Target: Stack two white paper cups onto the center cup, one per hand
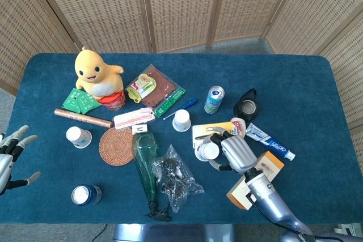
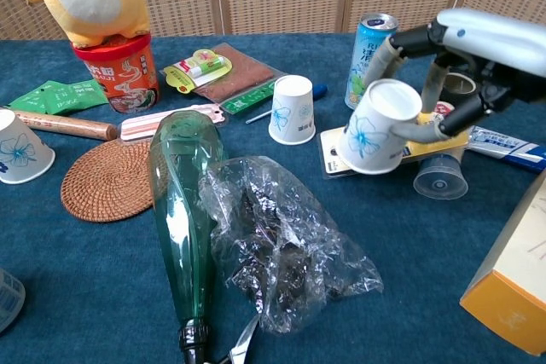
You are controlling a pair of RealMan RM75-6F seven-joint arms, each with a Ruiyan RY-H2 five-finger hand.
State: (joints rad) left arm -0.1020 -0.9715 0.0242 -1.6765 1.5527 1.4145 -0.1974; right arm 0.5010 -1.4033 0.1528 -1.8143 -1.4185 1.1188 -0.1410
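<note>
My right hand (image 2: 444, 57) (image 1: 233, 151) grips a white paper cup (image 2: 372, 129) (image 1: 206, 151) with a blue flower print, lifted off the table and tilted, mouth down and to the left. The center cup (image 2: 293, 108) (image 1: 181, 120) stands upside down on the blue cloth, to the left of and behind the held cup. A third white cup (image 2: 19, 149) (image 1: 78, 137) lies at the left, near the woven coaster. My left hand (image 1: 12, 154) hovers off the table's left edge, fingers spread, holding nothing.
A green glass bottle (image 2: 182, 210) and crumpled plastic bag (image 2: 277, 240) lie in front of the center cup. A razor pack (image 2: 363, 138), drink can (image 2: 370, 47), black kettle (image 2: 450, 83) and orange box (image 2: 512, 287) crowd the right. Plush toy on a red tub (image 2: 115, 70) stands far left.
</note>
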